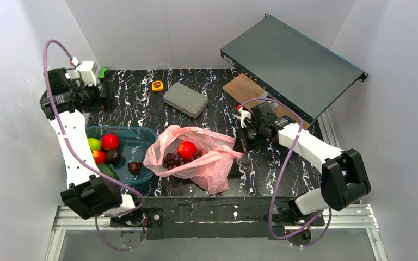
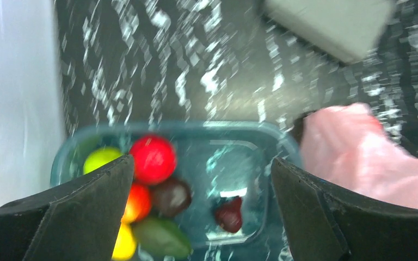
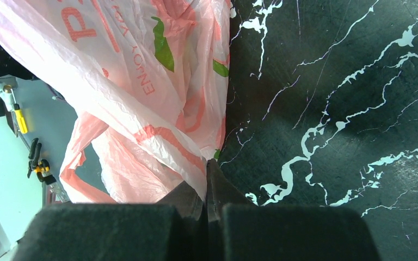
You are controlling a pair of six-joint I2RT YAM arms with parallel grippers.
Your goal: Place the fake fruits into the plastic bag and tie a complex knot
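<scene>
Black fingers of the right gripper [image 3: 208, 169] fill the bottom of the right wrist view, pressed together with a thin edge of the plastic bag [image 3: 141, 98] pinched between them, so this pincer is closed and gripping the bag's film. From there the bag spreads up and to the left over the black marbled table [image 3: 332, 109]. From the top, the right gripper [image 1: 239, 143] sits at the right edge of the plastic bag [image 1: 212, 166], which lies mouth-open in the middle of the table [image 1: 217, 109]. Inside the bag are a round red fruit [image 1: 187, 149] and a dark purple grape bunch [image 1: 176, 160], touching each other. Left gripper [image 2: 200, 168] has its jaws spread wide with nothing between them, hovering above the teal tub [image 2: 223, 126]; the bag [image 2: 359, 152] is just right of the tub, beside the right-hand finger. Left wrist view is blurred. In the tub: a yellow-green fruit [image 2: 100, 159], a red fruit [image 2: 152, 159], a red-orange fruit [image 2: 137, 202], a dark maroon fruit [image 2: 171, 197], a second maroon fruit [image 2: 229, 213] apart from the cluster, a green fruit [image 2: 160, 239] and a yellow fruit [image 2: 124, 244] partly behind the left finger. Writing: red block letters on the bag, seen sideways on the film, only partly legible, possibly "ENJOY"; green leaf-shaped marks beside them. Behind the bag are a grey case [image 1: 185, 100] and a yellow tape measure [image 1: 157, 86]; a dark flat metal box [image 1: 294, 65] is at the far right, its label not readable.
</scene>
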